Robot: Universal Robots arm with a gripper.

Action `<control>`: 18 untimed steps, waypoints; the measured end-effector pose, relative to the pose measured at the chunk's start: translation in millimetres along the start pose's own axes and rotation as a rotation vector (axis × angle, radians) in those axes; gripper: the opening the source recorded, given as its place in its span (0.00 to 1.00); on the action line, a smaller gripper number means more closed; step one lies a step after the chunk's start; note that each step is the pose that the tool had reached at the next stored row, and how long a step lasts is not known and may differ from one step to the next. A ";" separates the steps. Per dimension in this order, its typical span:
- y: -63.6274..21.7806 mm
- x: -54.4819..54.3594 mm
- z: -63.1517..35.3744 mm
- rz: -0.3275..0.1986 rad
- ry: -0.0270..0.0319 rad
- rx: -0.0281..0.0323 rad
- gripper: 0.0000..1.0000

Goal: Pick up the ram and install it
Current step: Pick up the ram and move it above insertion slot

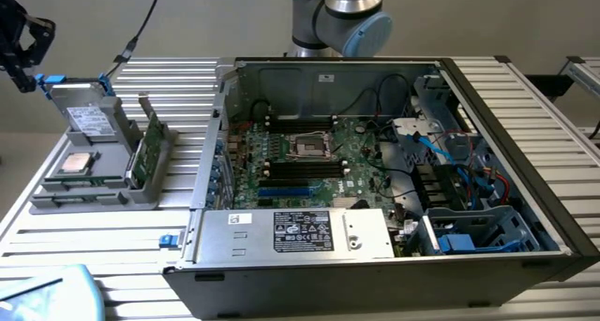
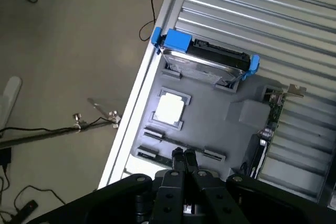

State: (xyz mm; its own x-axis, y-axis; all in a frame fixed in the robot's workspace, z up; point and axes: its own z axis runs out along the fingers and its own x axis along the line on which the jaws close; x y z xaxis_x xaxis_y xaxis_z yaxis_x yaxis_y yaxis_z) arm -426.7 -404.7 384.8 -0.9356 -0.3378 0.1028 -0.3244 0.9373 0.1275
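Observation:
The ram (image 1: 139,159) is a narrow green board standing on edge in the grey holder tray (image 1: 94,194), at the exterior view's left beside the open computer case (image 1: 375,194). In the wrist view the tray (image 2: 210,129) lies below the camera, and a thin board on edge (image 2: 259,153), probably the ram, stands at its lower end. My gripper (image 1: 21,68) hangs above the tray's near left part at the exterior view's left edge. The gripper (image 2: 184,157) is shut with nothing between its fingers, well apart from the ram.
The tray also carries a grey drive with blue tabs (image 2: 207,59), a square silver-topped processor (image 2: 169,108) and a green card with a metal bracket (image 2: 276,103). Inside the case lie the motherboard (image 1: 300,159), its memory slots (image 1: 305,168), loose cables (image 1: 440,145) and a power supply (image 1: 300,233).

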 end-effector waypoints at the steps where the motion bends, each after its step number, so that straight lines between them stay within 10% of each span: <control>1: 0.0 0.0 0.1 -0.017 0.0023 0.0018 0.11; 12: -0.1 -0.1 1.3 -0.214 0.0263 0.0229 0.11; 18: -0.3 -0.3 2.5 -0.324 0.0187 0.0448 0.11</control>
State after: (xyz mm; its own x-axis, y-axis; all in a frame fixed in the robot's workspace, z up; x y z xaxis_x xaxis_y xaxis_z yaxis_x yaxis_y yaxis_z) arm -426.7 -404.7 382.2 -0.7803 -0.6200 0.0821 -0.6108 0.7837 0.1130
